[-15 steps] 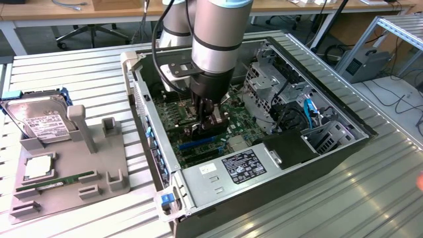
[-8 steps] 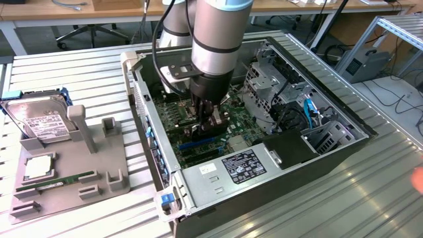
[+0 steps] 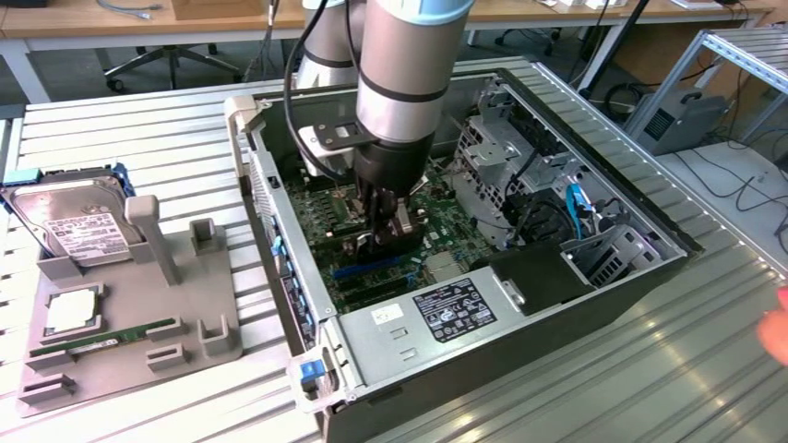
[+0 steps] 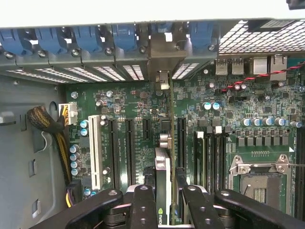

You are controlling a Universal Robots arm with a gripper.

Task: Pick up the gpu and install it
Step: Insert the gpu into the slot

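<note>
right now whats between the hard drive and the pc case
In the exterior view, a grey holder tray with upright posts sits between the hard drive and the pc case, over bare slatted table.

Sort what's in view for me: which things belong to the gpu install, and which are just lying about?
In the job:
- gpu, held edge-on between the fingers
- gripper, down inside the case
- motherboard with its slots
- computer case

Lying about:
- hard drive on the grey holder tray
- memory stick on that tray
</note>
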